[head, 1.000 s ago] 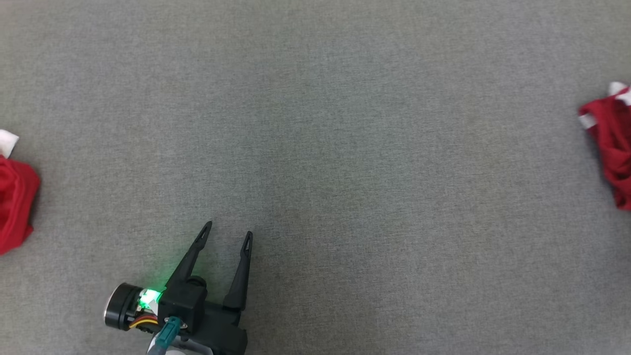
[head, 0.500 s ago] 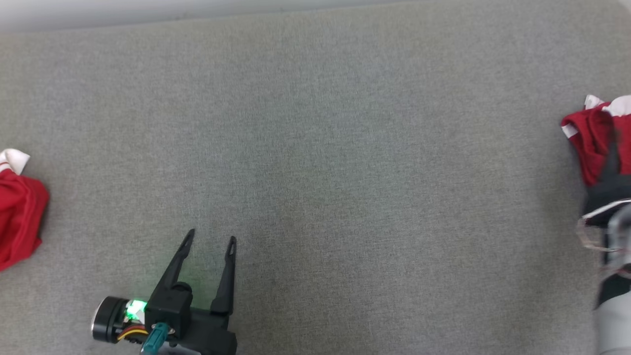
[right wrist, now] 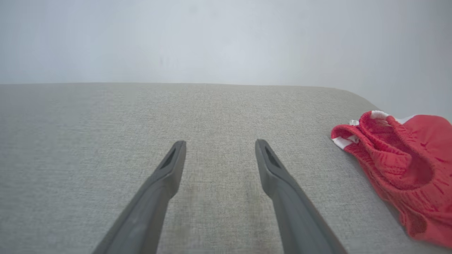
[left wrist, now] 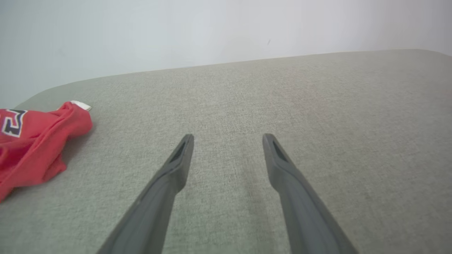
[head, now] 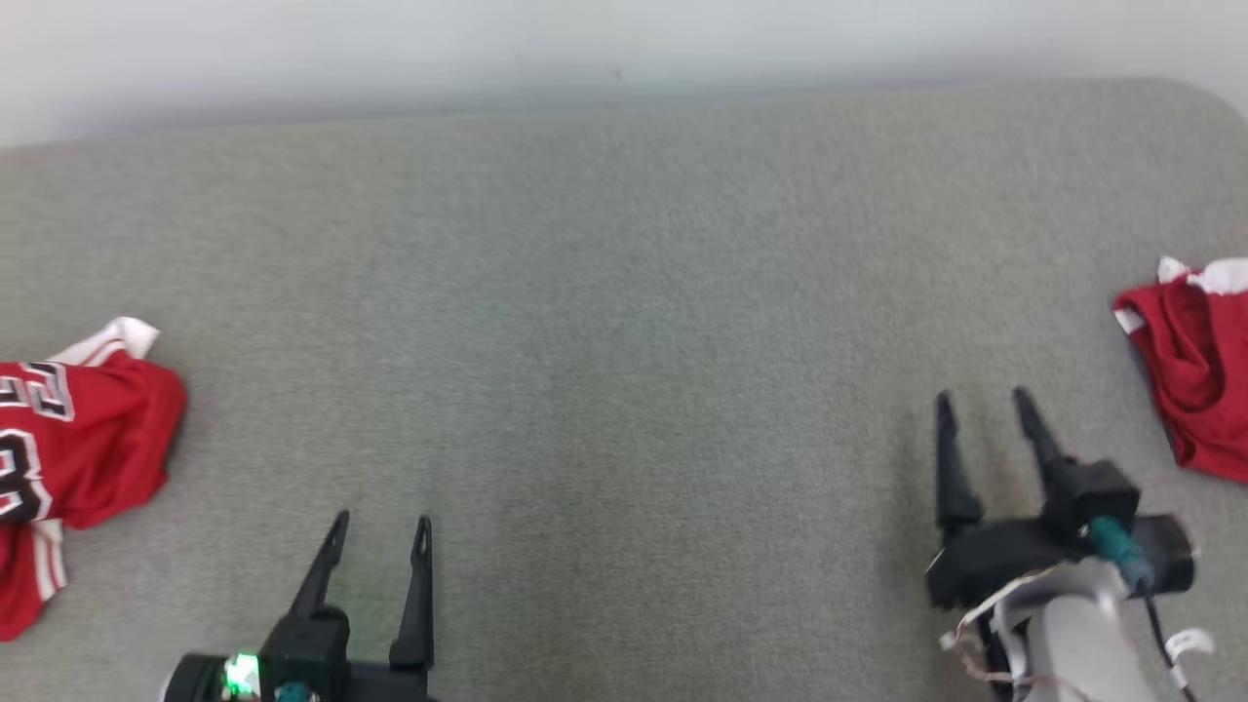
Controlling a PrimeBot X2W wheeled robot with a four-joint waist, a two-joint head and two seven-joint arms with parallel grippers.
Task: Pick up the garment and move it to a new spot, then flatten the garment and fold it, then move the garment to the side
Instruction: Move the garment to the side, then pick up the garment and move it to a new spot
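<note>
- The red sports jersey with white striped trim and black numbers outlined in white (head: 78,439) is lying crumpled on the left side of the grey fabric-covered table (head: 624,322). It is running off the left edge of the head view, so you are not seeing all of it.
- Your left hand (head: 381,525) is hovering on the near side, to the right of the jersey and apart from it. Its two dark fingers are spread wide and carrying nothing.
- Your right hand (head: 982,398) is hanging over the right side of the table, also spread wide and empty. The darker red garment with white edging and no lettering (head: 1194,380) is lying just to its right, and that is not the one you are after.
- Judging from this, you are only beginning the pick-up, and the left hand is the better placed for it.
- You should be turning the left hand toward the jersey and aiming for the raised, bunched fold on its right side. A flat patch would leave the fingers scraping the table cover.
- You should be coming down with the fingers straddling that fold, and closing only once cloth is sitting between them.
- You should be lifting high enough that the trailing hem is clearing the table, since dragging is likely to bunch it further.
- The open middle of the table is looking like the natural new spot, leaving room on both sides for flattening.
</note>
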